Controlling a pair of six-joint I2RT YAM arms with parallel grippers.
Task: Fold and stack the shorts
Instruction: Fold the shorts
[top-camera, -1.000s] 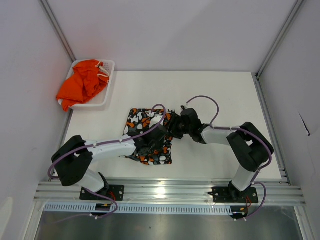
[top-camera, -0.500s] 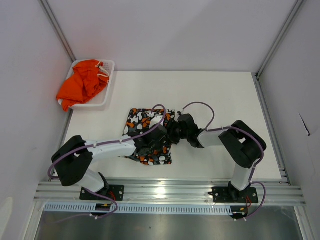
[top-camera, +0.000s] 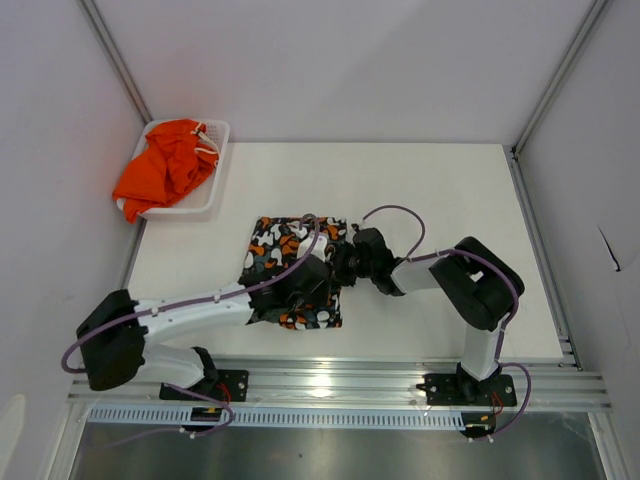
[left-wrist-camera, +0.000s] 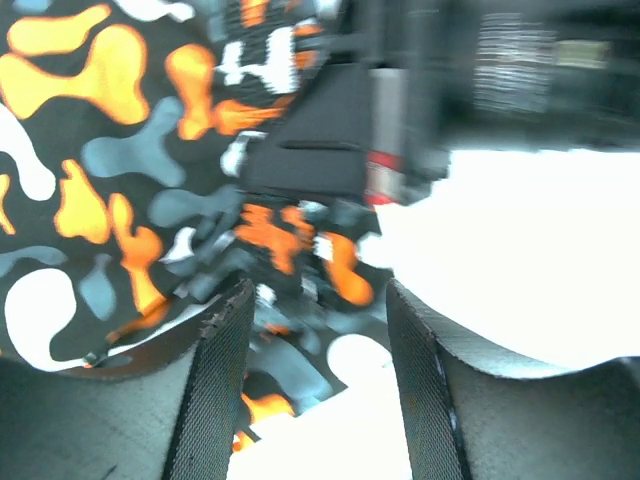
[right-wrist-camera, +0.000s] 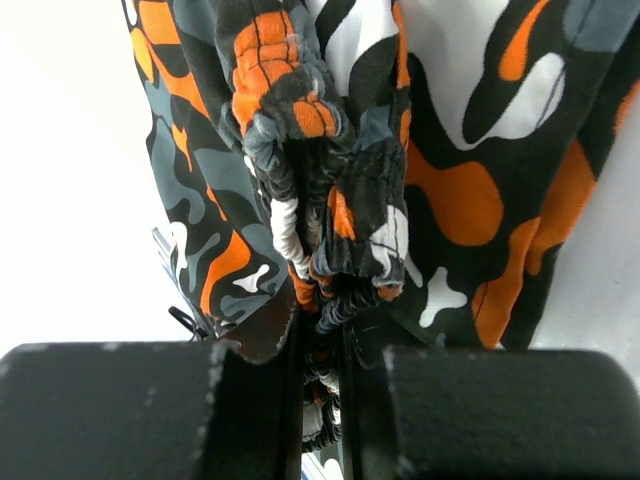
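The patterned shorts (top-camera: 283, 250) lie folded into a rough square near the centre of the bench (top-camera: 450, 190), a little toward 7 o'clock. At their 3 o'clock edge the right gripper (right-wrist-camera: 320, 350) has its jaws clamped on a bunched stretch of the elastic waistband (right-wrist-camera: 350, 220). The left gripper (left-wrist-camera: 315, 330) hovers low over the same side, toward 5 o'clock, jaws apart with fabric showing between them. The wrist view is blurred, so whether they touch the cloth is unclear. The plain orange shorts (top-camera: 165, 170) sit heaped in the white basket (top-camera: 222, 140) at the bench's 10 o'clock corner.
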